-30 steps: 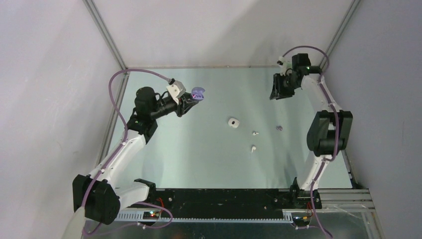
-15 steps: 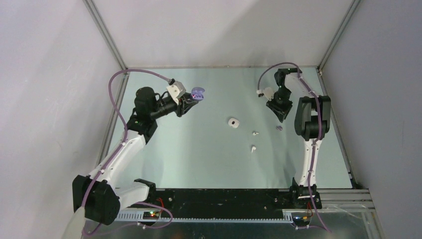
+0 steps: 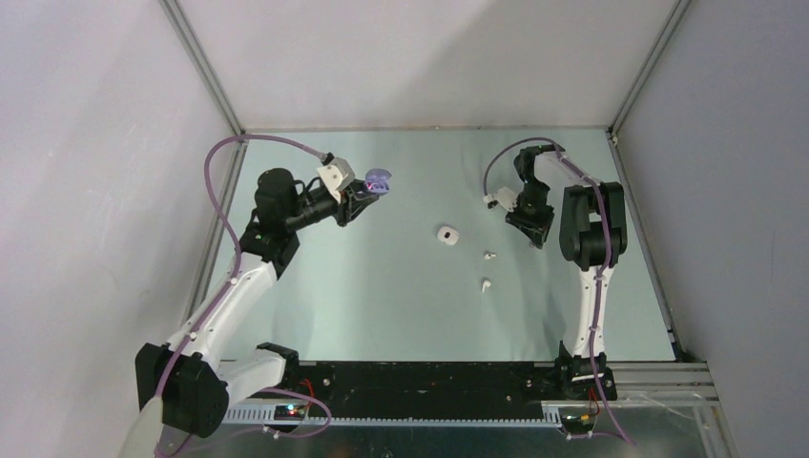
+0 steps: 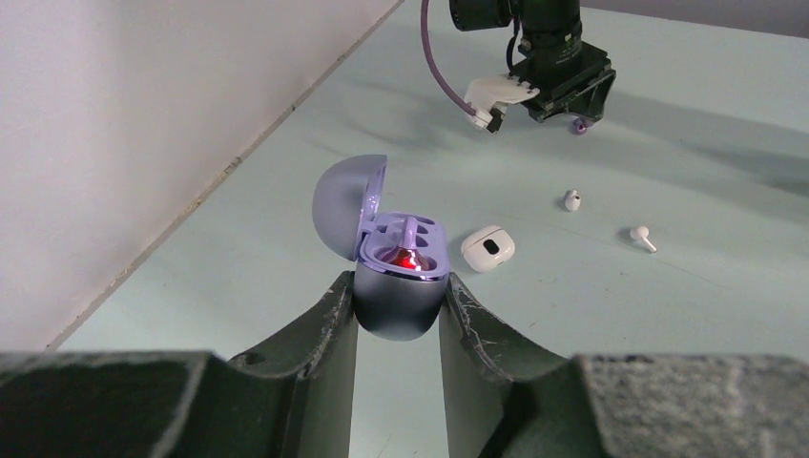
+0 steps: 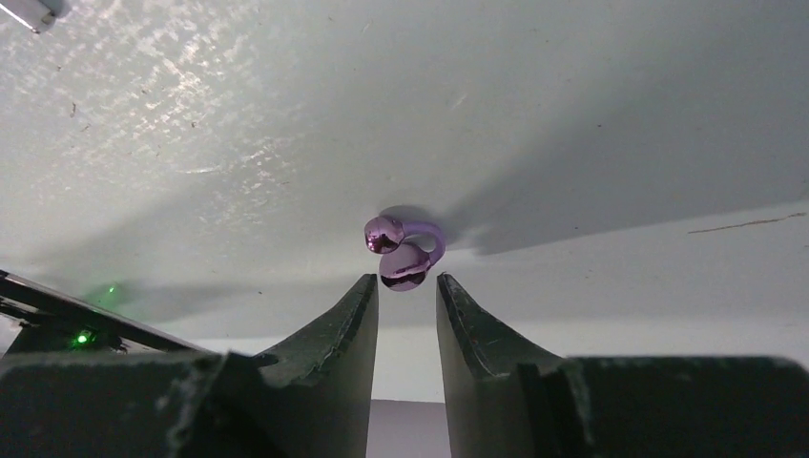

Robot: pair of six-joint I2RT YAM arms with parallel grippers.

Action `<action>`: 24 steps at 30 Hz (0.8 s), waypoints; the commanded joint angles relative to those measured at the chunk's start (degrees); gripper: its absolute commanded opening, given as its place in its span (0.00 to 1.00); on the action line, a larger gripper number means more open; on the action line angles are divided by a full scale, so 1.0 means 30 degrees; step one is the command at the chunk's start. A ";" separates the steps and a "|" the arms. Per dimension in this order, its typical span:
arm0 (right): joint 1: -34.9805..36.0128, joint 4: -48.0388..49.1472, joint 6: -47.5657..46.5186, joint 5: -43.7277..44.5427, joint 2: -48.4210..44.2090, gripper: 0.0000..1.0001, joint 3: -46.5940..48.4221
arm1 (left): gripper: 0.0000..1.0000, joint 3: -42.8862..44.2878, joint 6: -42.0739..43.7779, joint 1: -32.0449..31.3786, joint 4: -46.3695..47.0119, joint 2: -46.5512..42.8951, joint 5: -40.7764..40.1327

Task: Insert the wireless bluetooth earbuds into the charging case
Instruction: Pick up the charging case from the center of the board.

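Pale green table [image 3: 382,286], grey walls all round. Left gripper [image 4: 398,307] is squeezing the purple case [image 4: 399,286] by its base between both fingers. It's holding the case up off the table, lid flipped open and a red light glowing inside. Right gripper [image 5: 407,286] is pointing down at the table with its fingers parted a little, not pinching anything. A purple bud [image 5: 401,250] is lying on the surface right at the tips. Further out, mid-table, the white case [image 3: 446,235] is sitting alone. One white bud [image 3: 489,256] and another [image 3: 486,284] are lying loose near it, toward the right arm's side.
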 commanded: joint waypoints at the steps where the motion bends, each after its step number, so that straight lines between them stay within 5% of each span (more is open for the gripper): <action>1: -0.0211 -0.1187 -0.0079 -0.0840 -0.0653 0.35 0.1049 | 0.00 0.0411 0.0592 0.0093 0.0027 -0.0515 0.0039; 9: -0.0720 -0.3097 0.0140 -0.2833 0.0552 0.35 0.4363 | 0.00 0.0478 0.0372 0.0071 0.0245 -0.0359 0.0212; 24: 0.0527 -0.0052 0.0012 0.0339 0.1039 0.29 0.2385 | 0.00 0.0427 0.0393 0.0082 0.0200 -0.0508 0.0115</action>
